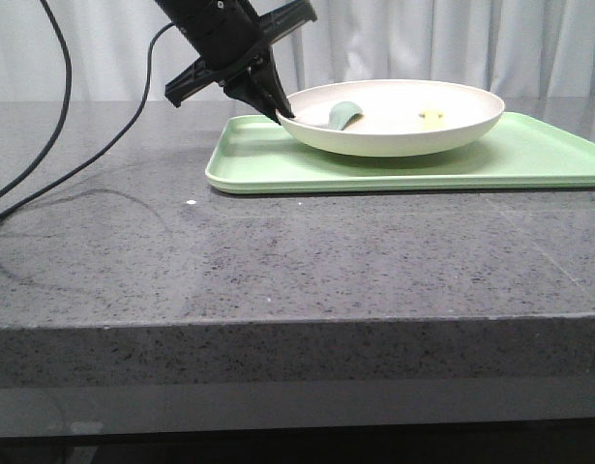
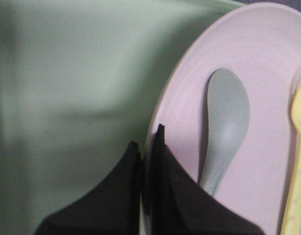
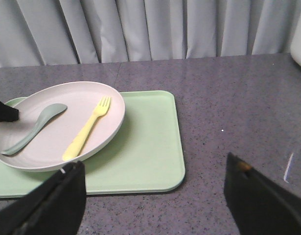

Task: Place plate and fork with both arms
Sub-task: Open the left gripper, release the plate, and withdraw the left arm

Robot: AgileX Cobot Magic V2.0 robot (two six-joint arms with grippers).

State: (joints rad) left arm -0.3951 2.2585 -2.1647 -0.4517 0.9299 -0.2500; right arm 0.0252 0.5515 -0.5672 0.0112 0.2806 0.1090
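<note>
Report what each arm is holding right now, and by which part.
The left gripper pinches the plate by its rim, one of its fingers inside and one outside. The right gripper is open, clear of the tray, holding nothing.

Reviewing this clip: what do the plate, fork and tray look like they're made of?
Plate: matte off-white, likely plastic or melamine; no glaze shine, thick rounded rim. Fork: pale-yellow plastic, one moulded piece, dull surface. Tray: light-green plastic by its look, thin, rounded corners, soft sheen. None can be confirmed from look alone; a fibre composite is also possible.
</note>
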